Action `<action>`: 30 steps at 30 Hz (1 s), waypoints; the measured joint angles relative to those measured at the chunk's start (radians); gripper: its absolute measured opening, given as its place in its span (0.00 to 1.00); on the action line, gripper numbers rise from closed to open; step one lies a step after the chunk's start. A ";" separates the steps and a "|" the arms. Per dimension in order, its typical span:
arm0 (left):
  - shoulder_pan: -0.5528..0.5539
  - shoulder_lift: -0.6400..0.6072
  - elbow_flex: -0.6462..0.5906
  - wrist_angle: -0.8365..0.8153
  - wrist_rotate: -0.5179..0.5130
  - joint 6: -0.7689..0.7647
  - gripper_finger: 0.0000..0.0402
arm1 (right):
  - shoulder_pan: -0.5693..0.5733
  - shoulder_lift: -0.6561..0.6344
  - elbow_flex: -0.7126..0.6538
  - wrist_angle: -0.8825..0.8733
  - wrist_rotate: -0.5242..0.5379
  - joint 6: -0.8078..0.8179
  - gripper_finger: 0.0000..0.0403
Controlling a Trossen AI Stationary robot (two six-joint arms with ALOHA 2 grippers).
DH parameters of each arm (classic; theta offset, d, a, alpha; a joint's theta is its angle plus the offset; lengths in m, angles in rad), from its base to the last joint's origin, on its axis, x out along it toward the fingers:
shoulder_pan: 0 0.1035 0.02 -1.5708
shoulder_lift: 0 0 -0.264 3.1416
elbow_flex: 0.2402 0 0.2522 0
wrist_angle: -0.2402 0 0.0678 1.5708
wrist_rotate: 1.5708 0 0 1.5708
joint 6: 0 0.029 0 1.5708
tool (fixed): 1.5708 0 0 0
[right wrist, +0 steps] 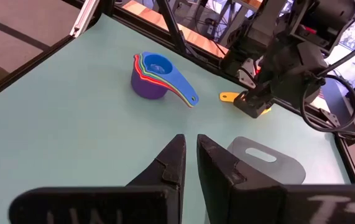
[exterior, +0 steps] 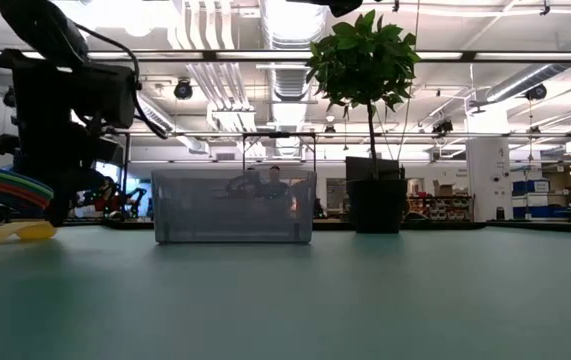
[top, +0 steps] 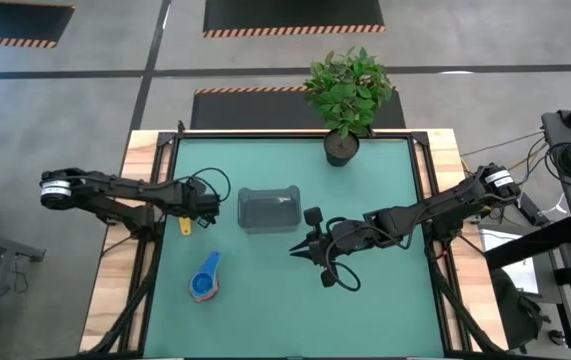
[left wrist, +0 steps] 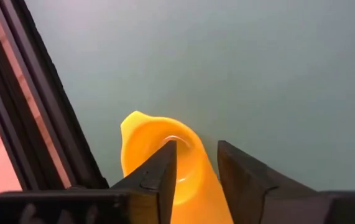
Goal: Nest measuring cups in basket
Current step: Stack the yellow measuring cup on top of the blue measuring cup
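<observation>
One small yellow plastic measuring cup (left wrist: 165,165) lies on the green table (top: 385,310) beside its left frame rail; we see the left gripper (left wrist: 197,163) straddling its rim, one finger inside the bowl, fingers slightly spread, though we cannot tell contact for sure. The right gripper (right wrist: 189,152), fingers nearly together, hovers empty near the dark grey rectangular plastic basket (top: 269,209).

A yellow plastic measuring cup (left wrist: 165,162) lies on the teal-green worktop (top: 385,300); the nested plastic cups (right wrist: 155,74) show blue, red, green, purple; the rectangular bin (top: 269,209) is grey.
</observation>
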 joint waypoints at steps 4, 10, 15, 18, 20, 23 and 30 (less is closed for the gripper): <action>0.000 0.000 -0.019 0.009 0.000 0.000 0.19 | 0.000 0.000 0.000 0.000 0.000 0.002 0.07; 0.000 0.000 -0.047 0.037 0.009 0.000 0.09 | 0.000 0.000 0.000 0.000 0.000 0.003 0.07; 0.000 0.000 -0.041 0.036 0.010 0.040 0.01 | 0.000 0.000 0.000 0.000 0.000 0.001 0.07; -0.002 0.000 -0.014 0.032 0.026 0.099 0.01 | 0.000 0.000 0.000 0.000 0.000 0.001 0.07; -0.010 -0.001 0.019 -0.003 0.045 0.136 0.01 | 0.000 0.000 0.000 -0.001 0.000 0.003 0.07; -0.039 -0.002 0.093 -0.024 0.066 0.150 0.00 | 0.000 0.000 0.000 -0.001 0.000 0.001 0.07; -0.176 -0.002 0.337 -0.124 0.085 0.363 0.00 | 0.000 0.000 0.000 -0.001 0.001 0.003 0.07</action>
